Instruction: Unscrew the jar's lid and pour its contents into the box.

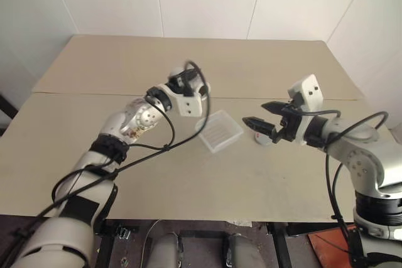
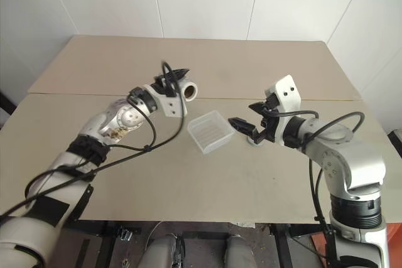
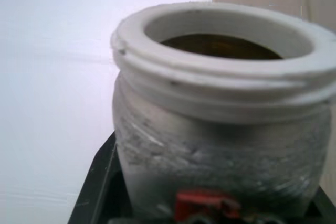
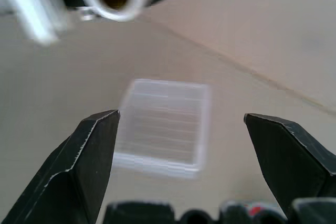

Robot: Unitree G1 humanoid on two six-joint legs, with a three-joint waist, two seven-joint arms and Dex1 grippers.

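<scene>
The jar (image 3: 220, 129) looks like matt whitish plastic, its side scuffed and faintly rough, the thick rim around its mouth smoother, with a glossy red patch on the label low down. The box (image 1: 219, 131) is clear, translucent plastic with a ribbed bottom and a slight sheen. The desk (image 1: 188, 180) is a smooth, matt beige board. The right claw (image 4: 184, 129) has matt black fingers (image 4: 84, 166), seemingly hard plastic.

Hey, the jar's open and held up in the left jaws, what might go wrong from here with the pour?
1. The jar is held off to one side of the box, mouth already sideways, so bits may land on the table.
2. The box is light and shallow; bits might bounce out.
3. The right gripper, jaws open, hangs close beside the box and could nudge it.
</scene>
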